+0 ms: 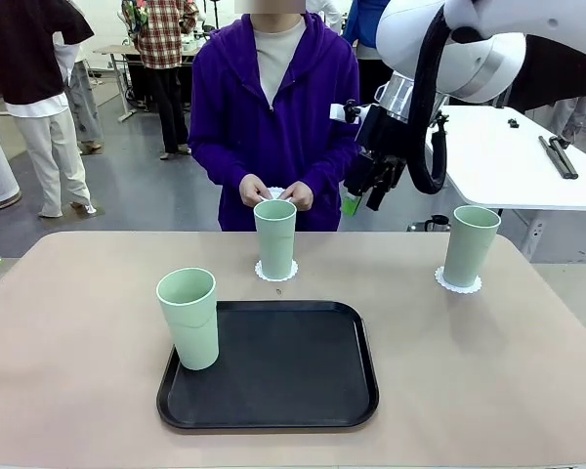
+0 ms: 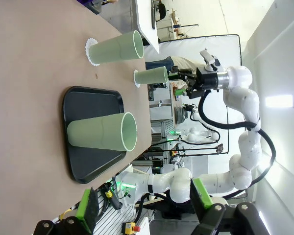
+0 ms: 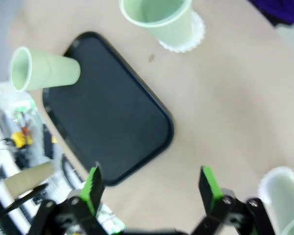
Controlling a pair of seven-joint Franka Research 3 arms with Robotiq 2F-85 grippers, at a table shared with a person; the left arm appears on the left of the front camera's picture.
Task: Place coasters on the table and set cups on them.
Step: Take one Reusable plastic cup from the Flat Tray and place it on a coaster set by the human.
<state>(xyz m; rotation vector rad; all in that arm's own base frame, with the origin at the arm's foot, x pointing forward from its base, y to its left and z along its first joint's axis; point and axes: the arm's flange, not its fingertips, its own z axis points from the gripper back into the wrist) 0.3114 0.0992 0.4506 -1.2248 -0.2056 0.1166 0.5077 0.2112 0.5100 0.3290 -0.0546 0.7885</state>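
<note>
Standing on lacy white paper coasters [image 1: 260, 270], two tapered mint plastic cups [image 1: 274, 237] rest on the matte tan table [image 1: 78, 391] below the raised right claw [image 1: 363, 195], a third on the smooth black tray [image 1: 273, 381] nearer the left claw [image 2: 142, 203]; both claws gape wide, empty, touching nothing.

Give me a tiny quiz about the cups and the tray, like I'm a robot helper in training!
1. Count: how many cups stand on coasters on the table?
2. True or false: one cup stands on the black tray.
3. Pick one: the person's hands hold A) a cup, B) a white coaster, C) a spoon.
Key: 1) Two, the middle cup and the right cup. 2) True, the left cup. 3) B.
</note>
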